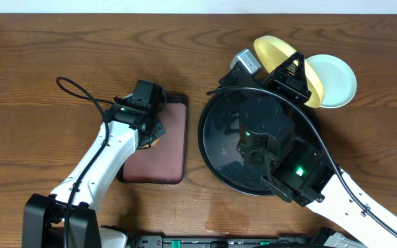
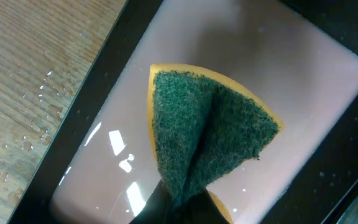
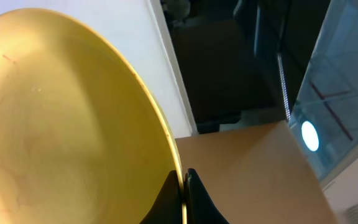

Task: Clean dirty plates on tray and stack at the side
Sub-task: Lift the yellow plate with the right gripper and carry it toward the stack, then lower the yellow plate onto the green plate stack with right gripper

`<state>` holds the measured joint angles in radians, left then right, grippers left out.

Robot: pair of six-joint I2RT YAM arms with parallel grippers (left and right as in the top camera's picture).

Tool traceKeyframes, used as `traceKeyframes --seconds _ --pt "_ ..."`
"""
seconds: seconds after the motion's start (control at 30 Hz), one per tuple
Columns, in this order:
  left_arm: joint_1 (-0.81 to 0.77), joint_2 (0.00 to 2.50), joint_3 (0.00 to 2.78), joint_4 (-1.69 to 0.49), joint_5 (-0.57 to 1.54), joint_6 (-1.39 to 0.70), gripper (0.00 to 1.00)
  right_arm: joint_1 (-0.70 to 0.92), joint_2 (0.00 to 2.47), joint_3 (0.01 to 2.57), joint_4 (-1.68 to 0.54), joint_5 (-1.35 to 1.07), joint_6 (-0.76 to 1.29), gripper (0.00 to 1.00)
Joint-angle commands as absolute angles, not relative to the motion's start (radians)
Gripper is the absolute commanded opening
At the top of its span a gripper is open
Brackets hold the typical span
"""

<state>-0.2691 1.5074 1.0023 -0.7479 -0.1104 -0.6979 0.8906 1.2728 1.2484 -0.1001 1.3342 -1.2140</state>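
Right claw (image 3: 183,180) pinching the yellow plate (image 3: 67,124) by its rim, tilted up over the tray's (image 1: 212,148) far edge, left claw (image 2: 180,208) pinching the sponge (image 2: 210,137), so I'd say hold that rim firm and turn the smeared face toward the sponge.

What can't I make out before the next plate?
Overhead: right arm covers most of the black tray; any plate there hidden.
Overhead: the yellow plate overlaps the mint-blue plate; smears too small to tell.
Right wrist: yellow plate cut off left and bottom.
Left wrist: bottom edge crops the left gripper holding the sponge.
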Motion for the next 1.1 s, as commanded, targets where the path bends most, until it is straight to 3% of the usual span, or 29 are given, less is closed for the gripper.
traceKeyframes --seconds 0.0,0.1,0.17,0.27,0.33,0.43,0.5,0.6,0.67,0.83,0.97,1.07 --pt "-0.264 1.512 0.998 -0.746 -0.115 -0.685 0.08 0.899 1.272 1.262 -0.092 1.327 -1.258 0.01" --pt "-0.264 1.512 0.998 -0.746 -0.115 -0.685 0.07 0.894 1.274 1.261 -0.112 1.322 -1.047 0.01" --pt "-0.264 1.512 0.998 -0.746 -0.114 -0.685 0.07 0.871 1.274 1.254 -0.255 1.274 -0.809 0.01" --pt "-0.264 1.512 0.998 -0.748 -0.112 -0.685 0.07 0.808 1.288 1.24 -0.575 1.009 -0.532 0.01" --pt "-0.264 1.512 0.998 -0.748 -0.112 -0.685 0.07 0.748 1.32 1.221 -0.654 0.859 -0.44 0.01" --pt "-0.264 1.512 0.998 -0.746 -0.112 -0.685 0.07 0.678 1.383 1.196 -0.655 0.871 -0.42 0.01" --pt "-0.264 1.512 0.998 -0.746 -0.112 -0.685 0.07 0.663 1.413 1.196 -0.605 1.047 -0.4 0.01" --pt "-0.264 1.512 0.997 -0.747 -0.112 -0.685 0.08 0.669 1.412 1.196 -0.384 1.36 -0.391 0.01" --pt "-0.264 1.512 0.998 -0.746 -0.112 -0.685 0.08 0.667 1.402 1.196 -0.237 1.376 -0.407 0.01" --pt "-0.264 1.512 0.998 -0.747 -0.112 -0.685 0.07 0.614 1.405 1.196 -0.417 0.742 -0.395 0.01" --pt "-0.264 1.512 0.997 -0.747 -0.112 -0.685 0.07 0.488 1.419 1.196 -0.534 0.506 0.012 0.01" --pt "-0.264 1.512 0.997 -0.747 -0.112 -0.685 0.07 0.356 1.417 1.196 -0.529 0.31 0.159 0.01"
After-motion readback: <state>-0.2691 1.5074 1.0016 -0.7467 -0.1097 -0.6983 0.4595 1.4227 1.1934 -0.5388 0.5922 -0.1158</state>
